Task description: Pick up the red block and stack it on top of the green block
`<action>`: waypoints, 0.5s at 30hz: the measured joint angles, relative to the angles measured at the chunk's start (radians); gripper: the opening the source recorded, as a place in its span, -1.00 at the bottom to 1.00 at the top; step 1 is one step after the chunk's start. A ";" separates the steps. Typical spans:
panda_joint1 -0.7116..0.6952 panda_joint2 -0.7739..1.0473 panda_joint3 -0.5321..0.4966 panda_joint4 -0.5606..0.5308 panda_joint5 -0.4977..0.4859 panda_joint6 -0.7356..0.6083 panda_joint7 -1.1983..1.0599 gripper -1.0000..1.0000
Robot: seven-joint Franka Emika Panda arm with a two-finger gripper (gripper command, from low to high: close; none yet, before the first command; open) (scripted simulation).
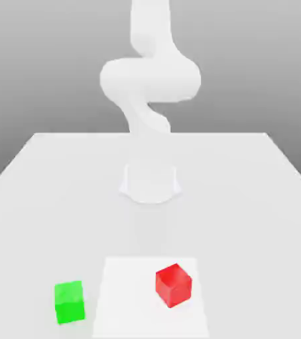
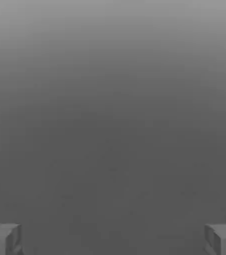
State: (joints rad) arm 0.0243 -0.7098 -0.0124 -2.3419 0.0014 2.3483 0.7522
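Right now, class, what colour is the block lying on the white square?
Red block, best in the exterior view.

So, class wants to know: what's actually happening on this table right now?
A white robot arm stands at the back of the table, and nothing is held yet. Its gripper is open, fingers wide apart with nothing between them. The red block sits on a pale mat; the green block sits apart, toward the exterior view's left. Stacking hasn't begun.

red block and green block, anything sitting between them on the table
Nothing but part of the pale mat. In the exterior view the stretch between the red block and the green block is part mat, part bare table; they stand apart.
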 joint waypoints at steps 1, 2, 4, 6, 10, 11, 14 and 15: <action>0.011 0.040 -0.006 -0.018 0.001 0.021 -0.021 0.00; 0.020 0.078 -0.010 -0.036 0.002 0.042 -0.042 0.00; 0.039 0.152 -0.020 -0.070 0.004 0.081 -0.081 0.00; 0.053 0.225 -0.025 -0.104 0.009 0.120 -0.122 0.00; 0.083 0.370 -0.036 -0.171 0.016 0.198 -0.203 0.00; 0.090 0.406 -0.038 -0.187 0.018 0.217 -0.223 0.00; 0.105 0.515 -0.038 -0.237 0.023 0.275 -0.283 0.00; 0.109 0.552 -0.038 -0.254 0.023 0.295 -0.302 0.00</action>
State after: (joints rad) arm 0.1336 -0.1582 -0.0501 -2.5960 0.0247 2.6430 0.4497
